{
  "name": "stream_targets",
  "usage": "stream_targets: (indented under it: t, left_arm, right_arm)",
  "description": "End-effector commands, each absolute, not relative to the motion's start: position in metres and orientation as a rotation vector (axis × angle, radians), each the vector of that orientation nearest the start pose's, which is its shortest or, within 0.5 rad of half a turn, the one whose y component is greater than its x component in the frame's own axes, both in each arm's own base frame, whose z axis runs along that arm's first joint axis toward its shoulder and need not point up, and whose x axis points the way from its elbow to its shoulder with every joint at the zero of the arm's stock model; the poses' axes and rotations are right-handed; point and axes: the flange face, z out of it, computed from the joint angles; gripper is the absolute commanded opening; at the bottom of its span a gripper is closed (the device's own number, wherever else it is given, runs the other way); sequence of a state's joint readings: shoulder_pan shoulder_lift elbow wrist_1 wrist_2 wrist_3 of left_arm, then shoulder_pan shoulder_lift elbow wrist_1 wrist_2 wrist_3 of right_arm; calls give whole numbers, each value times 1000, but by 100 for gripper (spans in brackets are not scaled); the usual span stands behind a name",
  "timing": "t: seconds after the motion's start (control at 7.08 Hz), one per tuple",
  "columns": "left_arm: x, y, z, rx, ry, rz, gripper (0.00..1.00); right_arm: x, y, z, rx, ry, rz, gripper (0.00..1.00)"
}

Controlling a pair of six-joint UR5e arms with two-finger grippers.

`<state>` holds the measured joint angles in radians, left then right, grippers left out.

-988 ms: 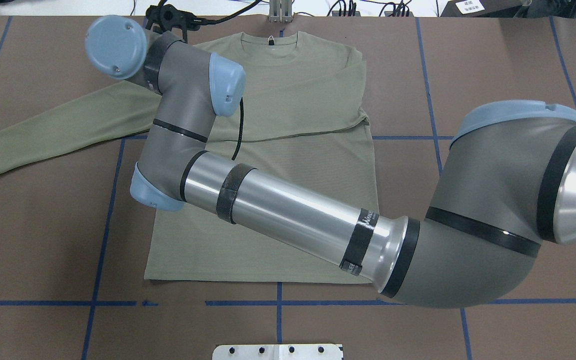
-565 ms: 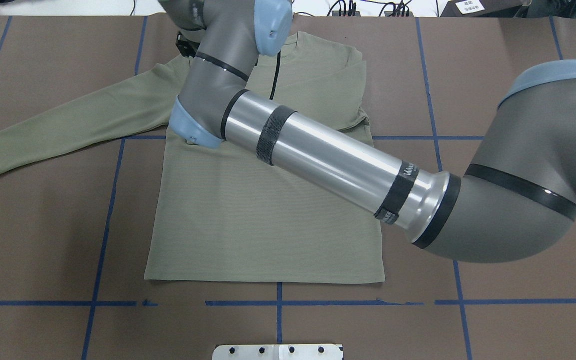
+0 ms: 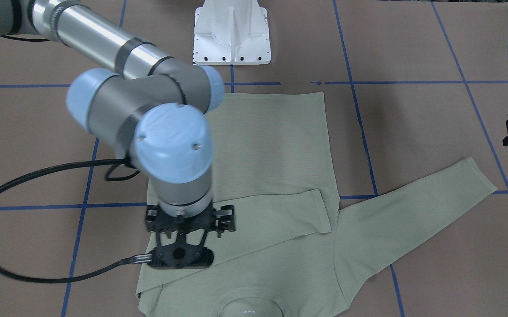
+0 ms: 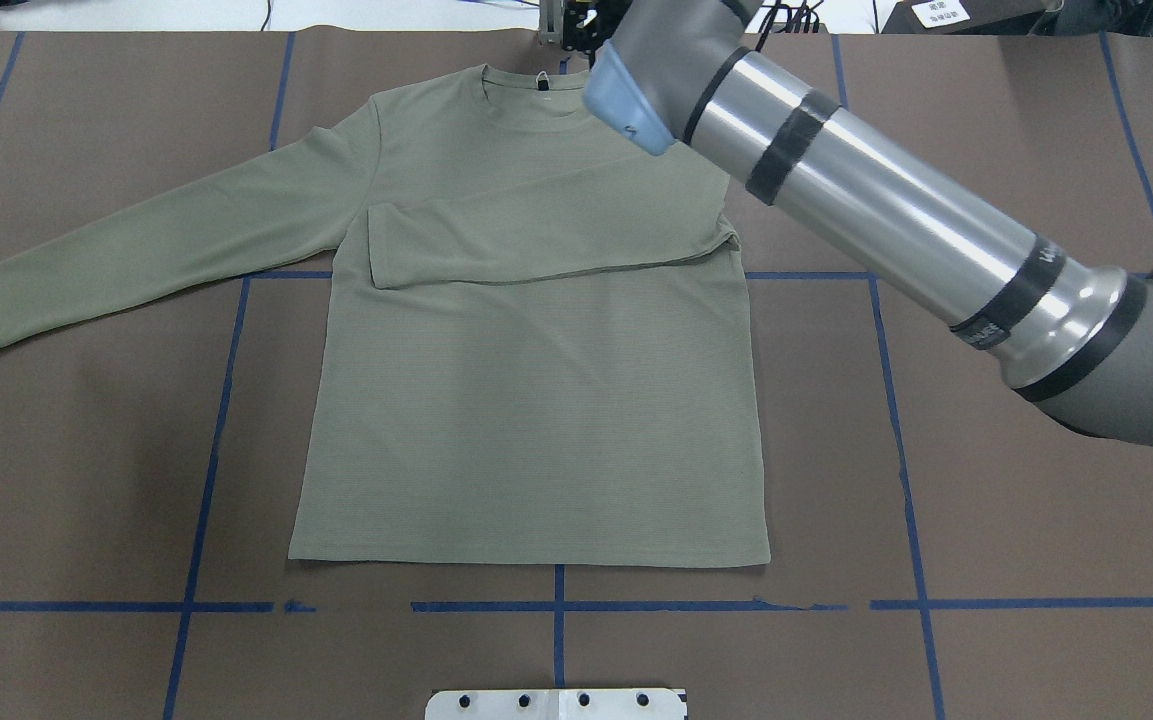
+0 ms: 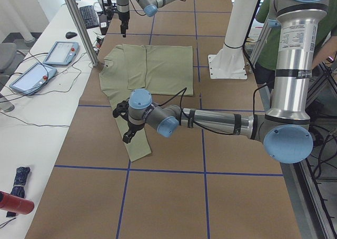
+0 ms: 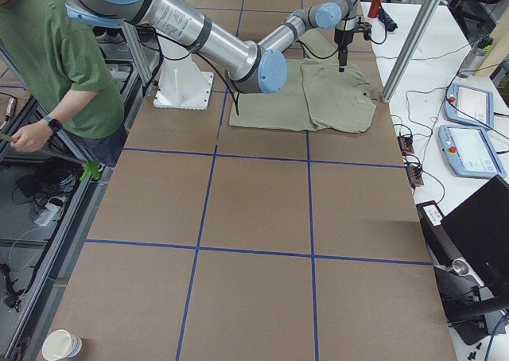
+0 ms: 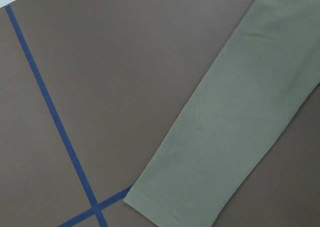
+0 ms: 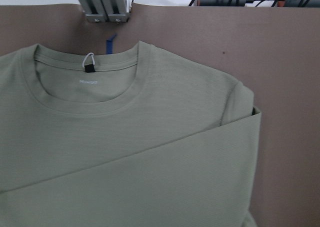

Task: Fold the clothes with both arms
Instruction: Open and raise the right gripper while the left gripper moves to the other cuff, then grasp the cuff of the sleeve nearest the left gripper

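The right arm [image 4: 886, 210] hides one shoulder of the shirt [image 4: 536, 400] at the desk's [image 4: 1036, 560] far edge. For the left pincer [image 5: 126, 138] and the right pincer [image 6: 340, 65], I cannot tell the opening.

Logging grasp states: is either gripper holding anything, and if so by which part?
Nothing is held. The shirt lies flat; the right gripper and left gripper hang above it, not touching.

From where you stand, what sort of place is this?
Likely a robotics lab: robot arms over a table gridded in blue tape, control tablets on a side bench, a shirt laid out.
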<state>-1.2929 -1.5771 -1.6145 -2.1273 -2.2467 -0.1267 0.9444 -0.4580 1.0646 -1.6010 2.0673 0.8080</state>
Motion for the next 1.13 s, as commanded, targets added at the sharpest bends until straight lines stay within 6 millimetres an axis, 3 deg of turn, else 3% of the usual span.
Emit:
stream_targets:
  t: [0.0, 0.14, 0.28, 0.56, 0.71, 0.99]
  left_arm:
    - [117, -495, 593, 430, 752, 354, 100]
    - [127, -487, 599, 439, 734, 376, 100]
    - [143, -478, 618, 435, 688, 401, 100]
    - [146, -470, 673, 446, 688, 418, 99]
    - [147, -470, 685, 468, 698, 426, 96]
    - [153, -467, 689, 460, 698, 437, 65]
  right_arm:
    - [-308, -740, 246, 147, -746, -107, 100]
    - [-270, -737, 284, 162, -740, -156, 100]
    - [-256, -736, 295, 168, -736, -155, 100]
    - [-254, -731, 300, 170, -734, -155, 100]
    - [-253, -729, 299, 174, -736, -156, 100]
    - [-252, -729, 300, 175, -734, -154, 100]
